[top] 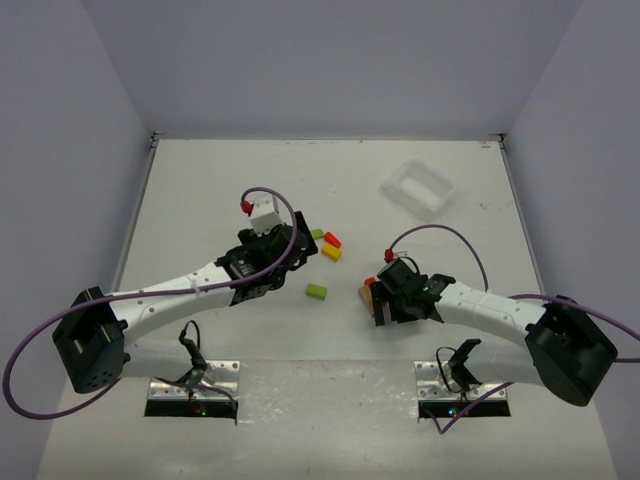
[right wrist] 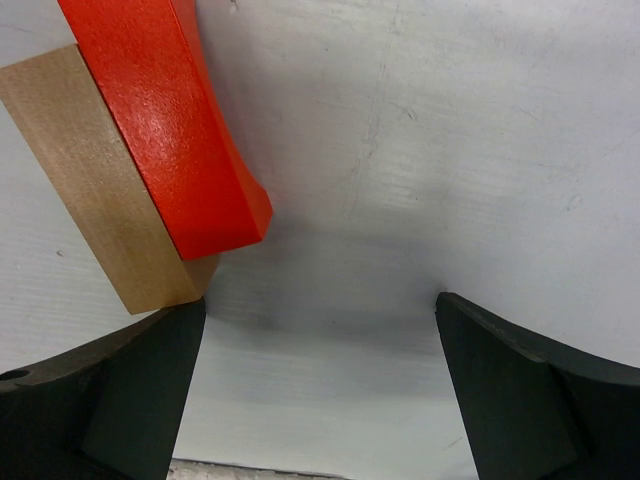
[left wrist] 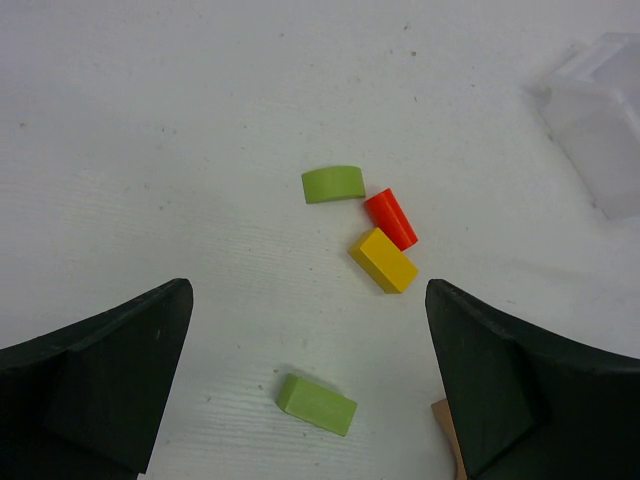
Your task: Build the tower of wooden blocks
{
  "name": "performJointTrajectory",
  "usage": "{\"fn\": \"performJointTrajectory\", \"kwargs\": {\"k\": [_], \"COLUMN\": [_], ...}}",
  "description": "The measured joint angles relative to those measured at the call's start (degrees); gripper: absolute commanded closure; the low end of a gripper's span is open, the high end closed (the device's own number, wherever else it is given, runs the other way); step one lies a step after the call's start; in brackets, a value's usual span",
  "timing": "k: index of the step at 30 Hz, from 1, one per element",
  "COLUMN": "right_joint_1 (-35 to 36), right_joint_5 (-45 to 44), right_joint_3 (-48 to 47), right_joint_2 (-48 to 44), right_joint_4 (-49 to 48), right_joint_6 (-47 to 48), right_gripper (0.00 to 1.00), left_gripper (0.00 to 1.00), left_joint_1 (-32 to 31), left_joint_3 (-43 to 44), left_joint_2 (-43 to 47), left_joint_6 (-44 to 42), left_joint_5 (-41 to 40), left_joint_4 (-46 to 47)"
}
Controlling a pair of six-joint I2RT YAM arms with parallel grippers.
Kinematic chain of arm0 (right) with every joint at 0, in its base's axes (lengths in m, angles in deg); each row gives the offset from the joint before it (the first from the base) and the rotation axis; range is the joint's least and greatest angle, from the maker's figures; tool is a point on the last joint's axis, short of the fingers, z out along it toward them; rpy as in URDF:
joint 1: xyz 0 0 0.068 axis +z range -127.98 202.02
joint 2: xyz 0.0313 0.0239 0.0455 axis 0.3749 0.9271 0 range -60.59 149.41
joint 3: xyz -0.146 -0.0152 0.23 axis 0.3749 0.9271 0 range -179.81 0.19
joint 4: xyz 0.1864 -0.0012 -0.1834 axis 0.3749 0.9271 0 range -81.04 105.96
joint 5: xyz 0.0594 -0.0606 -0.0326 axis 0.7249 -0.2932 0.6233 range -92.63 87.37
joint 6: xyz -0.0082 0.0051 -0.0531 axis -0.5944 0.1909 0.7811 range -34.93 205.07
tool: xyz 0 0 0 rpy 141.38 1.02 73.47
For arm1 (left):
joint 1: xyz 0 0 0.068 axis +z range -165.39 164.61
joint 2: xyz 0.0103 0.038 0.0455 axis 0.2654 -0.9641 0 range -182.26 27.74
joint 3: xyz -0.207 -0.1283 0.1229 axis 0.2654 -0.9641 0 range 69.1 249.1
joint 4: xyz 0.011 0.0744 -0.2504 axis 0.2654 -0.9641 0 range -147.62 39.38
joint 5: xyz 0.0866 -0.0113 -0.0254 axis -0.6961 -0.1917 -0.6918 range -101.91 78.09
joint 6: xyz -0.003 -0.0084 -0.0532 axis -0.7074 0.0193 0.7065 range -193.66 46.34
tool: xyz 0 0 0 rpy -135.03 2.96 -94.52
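A red block (right wrist: 165, 120) lying beside a plain tan block (right wrist: 95, 180) shows at the upper left of the right wrist view and in the top view (top: 367, 292). My right gripper (right wrist: 320, 325) is open and empty. Its left finger (right wrist: 120, 390) is right beside the tan block's corner. My left gripper (left wrist: 308, 330) is open and empty above the table. Ahead of it lie a green rectangular block (left wrist: 317, 404), a yellow block (left wrist: 383, 260), a red cylinder (left wrist: 391, 218) and a green arch (left wrist: 333, 184).
A white plastic tray (top: 418, 188) stands at the back right and also shows in the left wrist view (left wrist: 600, 120). The loose blocks (top: 328, 246) lie between the two grippers. The left gripper (top: 283, 258) is near the table's middle, the right gripper near its front edge.
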Motion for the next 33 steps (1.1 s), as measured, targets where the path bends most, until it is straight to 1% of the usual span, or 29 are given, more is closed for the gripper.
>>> {"fn": "performJointTrajectory", "kwargs": {"k": [11, 19, 22, 26, 33], "right_joint_1": [0.0, 0.0, 0.0, 0.0, 0.0], "right_joint_5": [-1.1, -1.28, -1.28, -0.7, 0.76], "right_joint_3": [-0.51, -0.62, -0.73, -1.0, -5.42], "right_joint_2": [1.29, 1.42, 0.9, -2.84, -14.43], "right_joint_4": [-1.95, -2.11, -0.8, 4.06, 10.8], "right_joint_6": [0.02, 0.02, 0.22, 0.97, 2.55], "right_gripper": [0.01, 0.01, 0.01, 0.01, 0.01], "left_gripper": [0.0, 0.0, 0.0, 0.0, 0.0], "left_joint_1": [0.17, 0.17, 0.17, 0.17, 0.17], "left_joint_3": [-1.8, -1.88, -1.88, -1.88, -1.88], "left_joint_2": [4.39, 5.12, 5.36, 5.54, 5.56], "left_joint_6": [0.26, 0.5, 0.48, 0.44, -0.37], "left_joint_5": [-0.91, -1.05, -1.04, -1.0, -0.47], "left_joint_4": [-0.54, -0.95, -0.98, -1.05, -0.99]}}
